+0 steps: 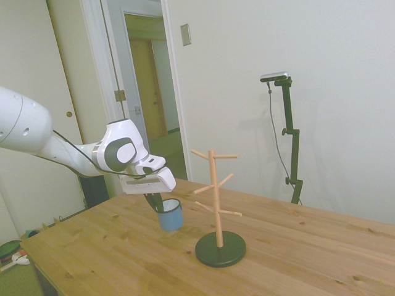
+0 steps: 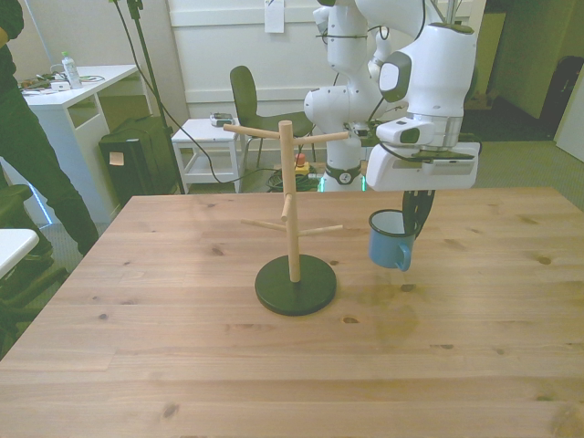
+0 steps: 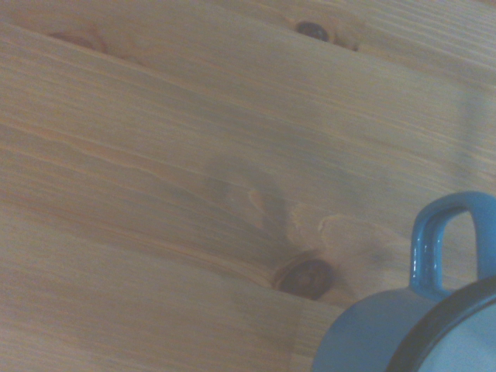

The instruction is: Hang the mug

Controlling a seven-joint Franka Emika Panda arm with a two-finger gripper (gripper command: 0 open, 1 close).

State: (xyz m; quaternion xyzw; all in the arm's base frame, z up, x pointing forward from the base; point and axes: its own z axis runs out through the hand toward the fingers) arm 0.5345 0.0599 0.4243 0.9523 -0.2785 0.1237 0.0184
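Observation:
The light-blue mug (image 1: 171, 217) (image 2: 390, 243) hangs upright a little above the wooden table (image 1: 296, 253) (image 2: 182, 347), casting a shadow on the boards below. My gripper (image 1: 157, 206) (image 2: 416, 223) is shut on the mug's rim, its dark fingers reaching down at the wall. The wrist view shows the mug's handle (image 3: 438, 240) and dark rim over the wood. The wooden peg tree (image 1: 215, 197) (image 2: 289, 205) stands on a dark round base (image 1: 220, 249) (image 2: 295, 285), toward the front view's left of the mug and apart from it.
A person (image 2: 23, 137) stands at the front view's left, beyond the table's corner. Behind the table are a white desk (image 2: 78, 87), a small white cart (image 2: 208, 137) and a chair (image 2: 248, 96). An open doorway (image 1: 151, 80) shows in the side view.

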